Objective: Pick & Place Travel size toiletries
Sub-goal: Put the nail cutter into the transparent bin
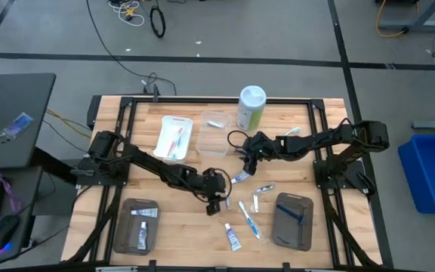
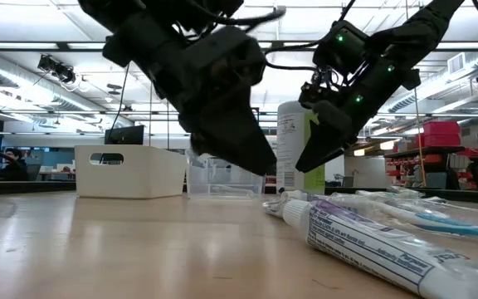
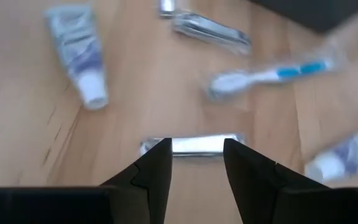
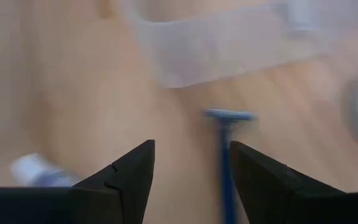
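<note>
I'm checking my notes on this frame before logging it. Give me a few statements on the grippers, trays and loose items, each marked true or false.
1. Both arms reach over the table's middle. True: the left gripper and the right gripper are both there.
2. The right gripper holds a razor. False: its jaws are open and empty, with a blue razor lying on the wood ahead of them.
3. The left jaws are open over a packaged nail clipper. True.
4. The white tray is empty. False: it holds toothbrushes.
5. The canister lies on its side. False: it stands upright at the table's far edge.
</note>
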Controlling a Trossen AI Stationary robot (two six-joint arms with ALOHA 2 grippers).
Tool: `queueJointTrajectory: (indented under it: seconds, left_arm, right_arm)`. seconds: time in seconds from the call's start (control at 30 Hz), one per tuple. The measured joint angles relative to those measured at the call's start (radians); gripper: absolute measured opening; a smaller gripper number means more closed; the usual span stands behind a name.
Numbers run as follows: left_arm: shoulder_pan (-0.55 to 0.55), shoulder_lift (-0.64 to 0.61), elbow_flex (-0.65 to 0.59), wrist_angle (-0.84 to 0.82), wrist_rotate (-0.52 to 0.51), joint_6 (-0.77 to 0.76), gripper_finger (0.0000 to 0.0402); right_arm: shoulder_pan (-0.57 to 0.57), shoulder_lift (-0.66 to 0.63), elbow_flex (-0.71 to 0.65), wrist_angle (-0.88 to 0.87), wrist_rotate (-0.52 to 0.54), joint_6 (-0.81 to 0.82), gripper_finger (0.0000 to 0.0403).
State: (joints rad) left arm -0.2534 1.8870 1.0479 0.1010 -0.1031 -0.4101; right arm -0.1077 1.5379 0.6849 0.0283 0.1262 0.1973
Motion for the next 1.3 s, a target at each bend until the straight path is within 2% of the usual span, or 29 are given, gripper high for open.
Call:
queueJointTrajectory:
  seconds: [0.07, 0.2, 0.3, 0.47, 0.53, 0.73, 0.83, 0.93, 1.03, 1.3]
  left_arm:
    - [-0.006, 0.000, 0.008, -0.001, 0.004, 0.142, 0.0153]
    - [-0.008, 0.000, 0.033, -0.060, 0.023, 0.481, 0.0156]
    - [0.007, 0.000, 0.067, -0.124, 0.046, 0.655, 0.0174]
    - [0.037, 0.014, 0.106, -0.139, 0.223, 0.765, 0.0223]
    - [0.043, 0.027, 0.108, -0.150, 0.261, 0.814, 0.0240]
    - [0.063, 0.158, 0.192, -0.157, 0.271, 0.925, 0.0262]
    - [0.069, 0.220, 0.272, -0.230, 0.254, 0.925, 0.0260]
    - [0.070, 0.247, 0.343, -0.371, 0.243, 0.946, 0.0246]
    - [0.070, 0.254, 0.372, -0.459, 0.236, 0.958, 0.0212]
    - [0.068, 0.244, 0.369, -0.540, 0.243, 0.920, 0.0053]
  right_arm:
    - [0.017, -0.002, 0.000, 0.038, -0.032, -0.003, 0.0212]
    - [0.032, -0.003, 0.000, 0.085, 0.008, -0.070, 0.0211]
    - [0.031, -0.003, 0.000, 0.088, 0.023, -0.078, 0.0216]
    - [0.018, -0.003, 0.000, 0.089, 0.021, -0.090, 0.0226]
    - [0.011, -0.003, 0.000, 0.088, 0.022, -0.090, 0.0231]
    - [0.004, -0.003, 0.000, 0.072, 0.022, -0.090, 0.0241]
    - [0.003, -0.003, 0.000, 0.057, 0.022, -0.090, 0.0246]
    - [0.003, -0.003, 0.000, 0.054, 0.022, -0.090, 0.0249]
    - [0.003, -0.003, 0.000, 0.044, 0.022, -0.090, 0.0249]
    - [0.003, -0.003, 0.000, 0.020, 0.035, -0.091, 0.0233]
